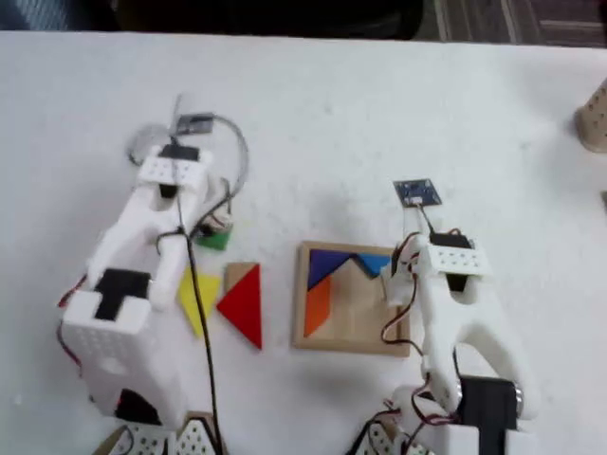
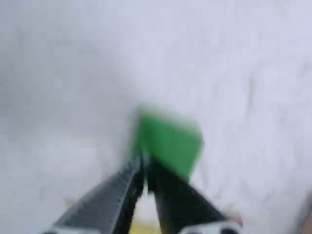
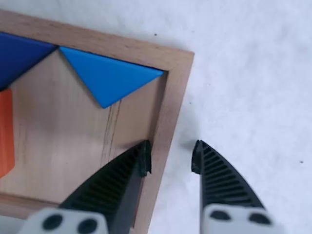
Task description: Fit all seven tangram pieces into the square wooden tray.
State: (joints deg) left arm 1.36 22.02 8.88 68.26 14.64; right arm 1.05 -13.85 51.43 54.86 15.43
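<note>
Tray [image 1: 346, 342] first: the square wooden frame lies flat on the white bench [image 1: 398, 114], closer to my right arm than to my left. Inside it, a dark blue piece [image 1: 330, 266] sits against the tray's far rim. A light blue triangle [image 3: 109, 78] lies beside it in the tray's far right corner, one tip aimed inward. An orange piece [image 1: 317, 305] runs along the tray's left wall. Bare wood shows across the tray's near right part.

My right gripper [image 3: 170, 158] is open and straddles the tray's right rim. One finger hangs over the floor just inside that rim, the other over the bench just outside it.

Left of the tray, on the bench, a red triangle [image 1: 245, 303] lies nearest the frame. A yellow triangle [image 1: 196, 299] is farther out from the tray, with a black cable [image 1: 203, 332] crossing it. A tan shape [image 1: 242, 273] sits at the red triangle's far tip, and I cannot tell what it is. Farther still from the tray's far left corner lies the green piece [image 2: 170, 141], flat on the bench.

My left gripper [image 2: 145, 170] is down at it, fingers drawn nearly together with a thin slit between them, tips at the piece's edge. I cannot tell whether they pinch it or merely touch it.
</note>
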